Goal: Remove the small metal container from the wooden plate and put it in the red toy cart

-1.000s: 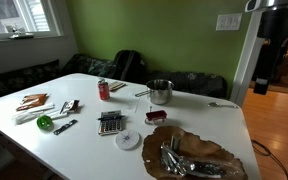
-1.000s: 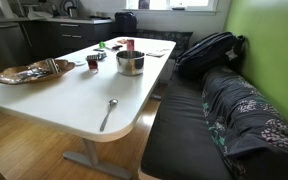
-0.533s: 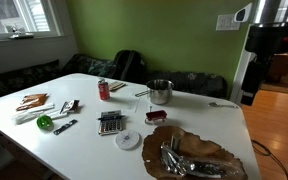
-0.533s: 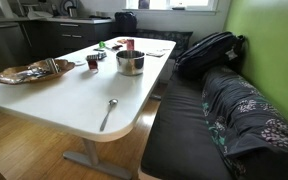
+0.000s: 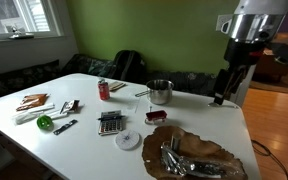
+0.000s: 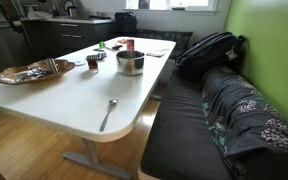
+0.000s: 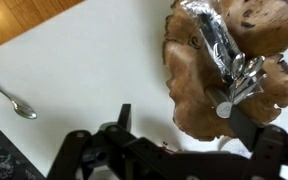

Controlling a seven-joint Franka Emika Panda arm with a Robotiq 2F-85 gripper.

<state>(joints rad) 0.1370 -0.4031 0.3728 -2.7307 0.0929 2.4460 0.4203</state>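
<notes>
Gripper [image 7: 172, 158]: wrist view shows the two dark fingers set wide apart at the bottom of the frame, with nothing between them; spread and empty. In an exterior view the gripper [image 5: 220, 98] hangs on the arm above the far corner of the white table [image 5: 79, 145], clear of the surface.

Below the gripper, wrist view: bare tabletop, with the wooden plate [image 7: 189, 105] up and to the right and a spoon [image 7: 12, 102] lying alone well off to the left.

Wooden plate: wavy-edged and dark brown, loaded with crumpled foil [image 7: 216, 40] and shiny metal pieces. A small shiny cylinder [image 7: 223, 108], apparently the small metal container, lies on the plate beside the foil; detail too blurred to confirm. In both exterior views the plate [image 5: 199, 158] [image 6: 29, 73] sits at one end of the table.

Red toy cart [image 5: 156, 116]: on the table between the plate and the steel pot [image 5: 160, 92], apart from both; also seen just beside the pot [image 6: 130, 62] as the cart [image 6: 92, 62]. Contents not resolvable.

Further out:
- red can [image 5: 103, 90], upright
- calculator [image 5: 110, 123]
- white disc [image 5: 130, 140]
- green object [image 5: 45, 122]
- black backpack [image 6: 209, 50], on the bench
</notes>
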